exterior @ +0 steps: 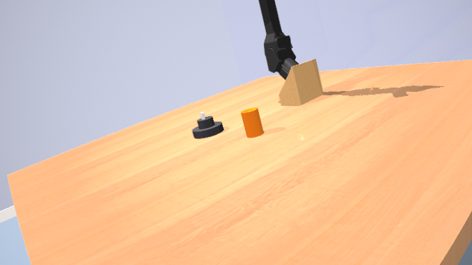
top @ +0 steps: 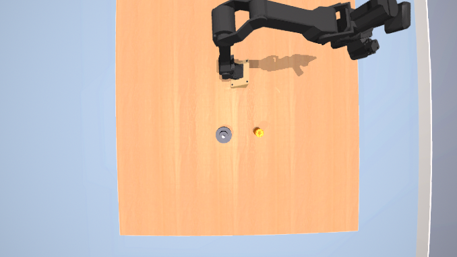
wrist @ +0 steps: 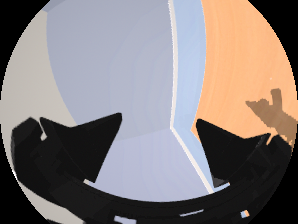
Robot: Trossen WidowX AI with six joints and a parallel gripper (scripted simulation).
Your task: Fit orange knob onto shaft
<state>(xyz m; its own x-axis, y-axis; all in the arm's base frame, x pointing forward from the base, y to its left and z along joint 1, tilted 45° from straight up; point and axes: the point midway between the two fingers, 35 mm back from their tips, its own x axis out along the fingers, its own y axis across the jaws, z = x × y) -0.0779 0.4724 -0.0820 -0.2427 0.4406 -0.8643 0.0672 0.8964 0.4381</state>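
Observation:
The orange knob (top: 259, 133) (exterior: 253, 124) stands upright on the table as a ribbed cylinder, to the right of the pedestal and apart from it. Its underside and hole are hidden. The dark round pedestal (top: 218, 138) (exterior: 207, 131) has a narrower raised step, and the bare silver shaft (top: 223, 136) (exterior: 202, 116) stands up from its middle. The shaft's flat side cannot be made out. My gripper (wrist: 160, 119) is open, with nothing between its two pointed fingers. It is raised at the table's upper right side in the top view, far from the knob and pedestal.
A tan wedge-shaped block (top: 247, 72) (exterior: 308, 82) stands at the arm's base, behind the knob and pedestal in the exterior view. The arm (top: 290, 16) (exterior: 271, 10) stretches from there toward the right edge of the wooden table (top: 168, 180) (exterior: 209, 206). Its shadow falls beside the block.

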